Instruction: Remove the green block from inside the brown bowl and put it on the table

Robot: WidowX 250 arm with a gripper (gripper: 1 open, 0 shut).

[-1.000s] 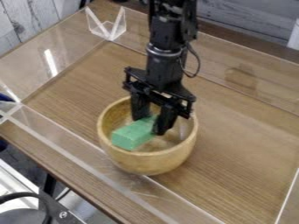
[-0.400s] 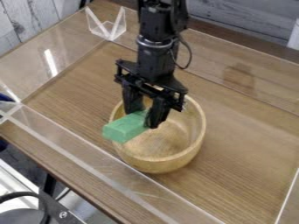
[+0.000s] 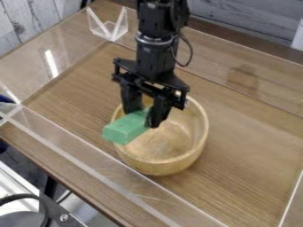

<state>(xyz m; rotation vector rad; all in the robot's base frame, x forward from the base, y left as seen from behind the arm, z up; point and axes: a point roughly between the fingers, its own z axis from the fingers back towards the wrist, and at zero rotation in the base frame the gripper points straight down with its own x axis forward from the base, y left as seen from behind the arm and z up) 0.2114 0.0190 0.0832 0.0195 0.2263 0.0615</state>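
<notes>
The black gripper [image 3: 143,118] points down over the left half of the brown bowl [image 3: 180,151] and is shut on the green block [image 3: 123,131]. The block hangs tilted, with its lower left end sticking out over the bowl's left rim. Its upper end is hidden between the fingers. The light wooden bowl stands on the table [image 3: 249,133] near the front wall, and its inside shows bare wood.
Low clear acrylic walls [image 3: 48,133] edge the tabletop at front, left and back. A small clear acrylic piece [image 3: 112,25] stands at the far back. A dark cable [image 3: 27,213] lies outside the front left corner.
The gripper with the green block has shifted slightly up and left, so the block now hangs over the bowl's left rim instead of inside. The bowl sits a little further right.
</notes>
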